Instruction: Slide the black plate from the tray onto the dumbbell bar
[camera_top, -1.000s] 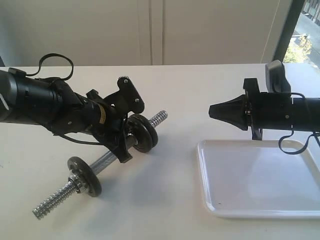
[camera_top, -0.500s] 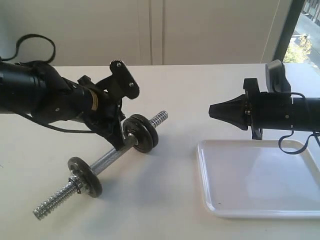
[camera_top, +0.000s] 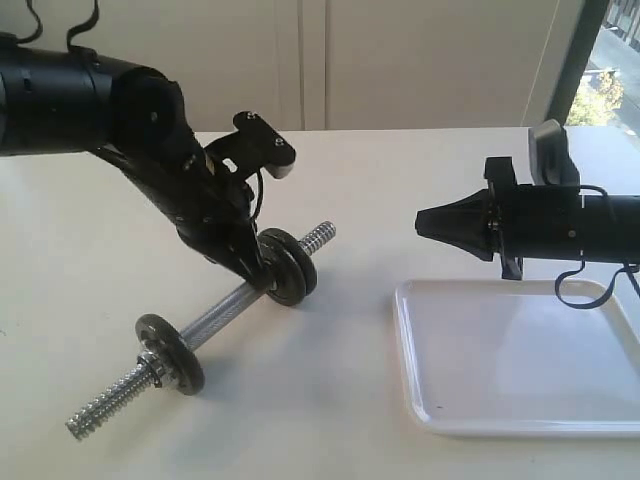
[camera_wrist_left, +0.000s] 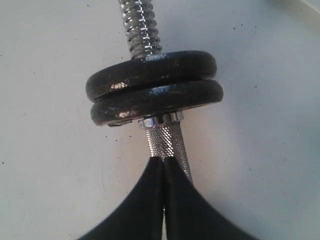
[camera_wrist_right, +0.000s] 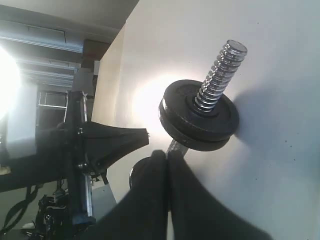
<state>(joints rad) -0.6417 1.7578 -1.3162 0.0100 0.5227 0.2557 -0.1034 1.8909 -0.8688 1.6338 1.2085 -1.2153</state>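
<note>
The dumbbell bar (camera_top: 220, 312) lies slantwise on the table. Two black discs (camera_top: 285, 266) sit side by side near its far threaded end, and one disc (camera_top: 170, 352) near its close end. Either of the pair may be the black plate; I cannot tell which. My left gripper (camera_top: 258, 280) is shut, its tips (camera_wrist_left: 163, 161) over the knurled middle (camera_wrist_left: 165, 142) just behind the two discs (camera_wrist_left: 155, 87), not around the bar. The white tray (camera_top: 500, 428) on the right holds nothing. Over its far edge my right gripper (camera_top: 422, 222) hangs shut, pointing at the discs (camera_wrist_right: 200, 117).
A window strip (camera_top: 610, 70) shows at the back right, with a pale wall behind the table. The left arm's black body (camera_top: 90, 90) reaches in from the upper left above the table.
The left arm has risen and swung steeper, so its gripper now points down at the bar beside the two discs. Bar, tray and right arm have stayed put.
</note>
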